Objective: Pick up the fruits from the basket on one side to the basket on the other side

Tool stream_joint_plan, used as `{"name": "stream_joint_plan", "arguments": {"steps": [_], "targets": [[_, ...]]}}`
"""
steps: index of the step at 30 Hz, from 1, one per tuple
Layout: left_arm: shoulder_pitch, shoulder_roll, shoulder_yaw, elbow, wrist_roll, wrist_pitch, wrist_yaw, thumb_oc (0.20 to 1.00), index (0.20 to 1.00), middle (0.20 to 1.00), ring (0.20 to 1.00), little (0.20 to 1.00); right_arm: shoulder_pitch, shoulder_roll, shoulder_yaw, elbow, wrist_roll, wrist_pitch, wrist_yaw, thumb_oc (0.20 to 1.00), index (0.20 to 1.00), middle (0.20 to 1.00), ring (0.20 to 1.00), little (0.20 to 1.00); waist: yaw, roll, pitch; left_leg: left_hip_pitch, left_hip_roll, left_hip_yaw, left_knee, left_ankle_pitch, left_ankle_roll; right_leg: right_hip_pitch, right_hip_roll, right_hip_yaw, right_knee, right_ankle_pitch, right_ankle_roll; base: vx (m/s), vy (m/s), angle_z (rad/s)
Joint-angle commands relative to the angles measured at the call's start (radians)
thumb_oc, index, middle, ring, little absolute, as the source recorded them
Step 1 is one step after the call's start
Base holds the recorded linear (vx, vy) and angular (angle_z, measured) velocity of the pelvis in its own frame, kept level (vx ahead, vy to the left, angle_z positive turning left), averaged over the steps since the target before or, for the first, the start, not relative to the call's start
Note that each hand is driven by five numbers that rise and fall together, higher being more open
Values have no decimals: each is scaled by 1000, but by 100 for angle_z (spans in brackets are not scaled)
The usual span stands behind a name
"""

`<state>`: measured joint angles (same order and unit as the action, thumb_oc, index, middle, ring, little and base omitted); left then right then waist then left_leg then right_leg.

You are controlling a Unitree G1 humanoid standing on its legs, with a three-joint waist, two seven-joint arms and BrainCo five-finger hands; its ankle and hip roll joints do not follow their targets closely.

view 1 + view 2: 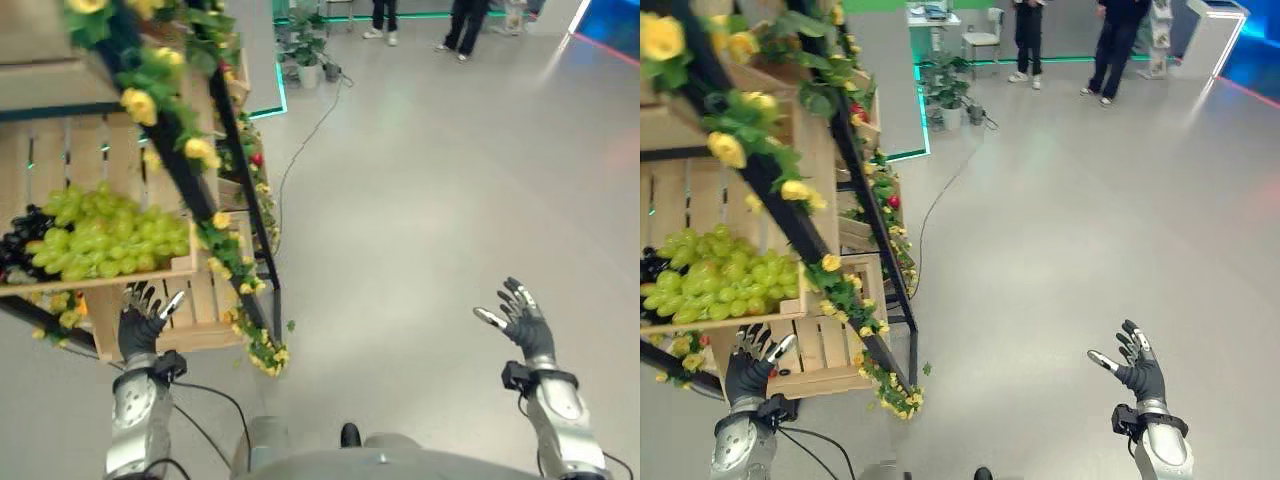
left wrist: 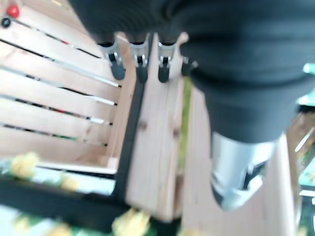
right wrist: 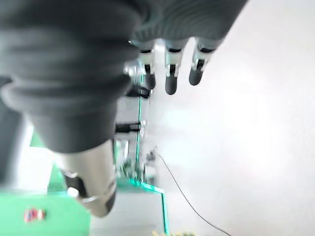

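Heaped round green grapes [image 1: 110, 240] in a slatted pale-wood crate [image 1: 190, 262] — just above the spread-fingered left hand [image 1: 140, 325]; right hand [image 1: 525, 322] well apart, fingers splayed — empty.

Big glossy light-grey floor [image 1: 450, 190] takes most of the frame, potted green plant [image 1: 945, 95] and white chair [image 1: 985, 35] up top, people's dark-trousered legs [image 1: 1115, 45] standing nearby.

slatted wooden crate [image 1: 150, 280], glossy grey floor [image 1: 430, 200]
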<state>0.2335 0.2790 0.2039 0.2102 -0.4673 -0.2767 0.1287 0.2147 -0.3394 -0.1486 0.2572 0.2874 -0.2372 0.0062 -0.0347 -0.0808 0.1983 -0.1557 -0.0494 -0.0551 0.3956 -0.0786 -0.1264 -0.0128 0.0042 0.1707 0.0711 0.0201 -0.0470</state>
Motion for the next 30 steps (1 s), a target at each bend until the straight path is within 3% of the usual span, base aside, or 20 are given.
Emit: {"name": "stream_joint_plan", "arguments": {"steps": [1,2,4,6,10,14,18,26,30], "targets": [[-138,71,-126,-115,101,-86,-106,1000,1000,1000,1000,1000,-57,-50,49,-65,5,-67,17,1000,1000,1000,1000,1000,-29,32,-16,26,-44,-191,-130,63,58,141,80,30,-53,-125,76,67,-8,-90],[-122,68,-110,-130,94,-92,-112,1000,1000,1000,1000,1000,-62,-56,58,-62,2,-63,27,1000,1000,1000,1000,1000,-26,28,-23,45,-73,-245,-133,38,68,130,93,74,-43,-122,82,73,1,-94],[-116,66,-105,-137,90,-94,-119,1000,1000,1000,1000,1000,-62,-56,64,-54,3,-62,35,1000,1000,1000,1000,1000,-25,26,-38,61,-75,-252,-157,38,70,120,104,98,-47,-111,86,57,20,-93],[-117,63,-101,-142,79,-97,-129,1000,1000,1000,1000,1000,-48,-54,47,-50,12,-63,49,1000,1000,1000,1000,1000,-37,27,-60,83,-53,-215,-205,49,68,117,97,101,-63,-105,87,119,116,-95],[-101,68,-101,-149,78,-87,-140,1000,1000,1000,1000,1000,-42,-54,26,-54,8,-55,45,1000,1000,1000,1000,1000,-55,35,-95,143,-25,-135,-294,39,98,111,79,128,-69,-97,120,90,143,-3],[-81,72,-92,-154,78,-82,-146,1000,1000,1000,1000,1000,-59,-54,29,-58,-7,-47,46,1000,1000,1000,1000,1000,-51,47,-110,168,-24,-45,-304,7,124,99,57,156,-56,-91,152,54,164,-81],[-79,78,-97,-144,87,-75,-148,1000,1000,1000,1000,1000,-60,-45,19,-61,-21,-41,46,1000,1000,1000,1000,1000,-73,70,-109,193,-26,31,-318,-15,145,66,38,166,9,-103,188,6,185,-48],[-100,88,-107,-144,110,-78,-136,1000,1000,1000,1000,1000,-42,-34,-10,-69,-69,-38,33,1000,1000,1000,1000,1000,-111,92,-92,213,-31,127,-349,-29,169,-13,7,171,67,-96,247,-45,149,-83],[-94,89,-100,-155,116,-79,-140,1000,1000,1000,1000,1000,-30,-31,-19,-67,-79,-36,42,1000,1000,1000,1000,1000,-115,92,-83,213,-33,181,-350,-36,173,-44,-13,168,50,-60,265,-53,93,-131]]}}
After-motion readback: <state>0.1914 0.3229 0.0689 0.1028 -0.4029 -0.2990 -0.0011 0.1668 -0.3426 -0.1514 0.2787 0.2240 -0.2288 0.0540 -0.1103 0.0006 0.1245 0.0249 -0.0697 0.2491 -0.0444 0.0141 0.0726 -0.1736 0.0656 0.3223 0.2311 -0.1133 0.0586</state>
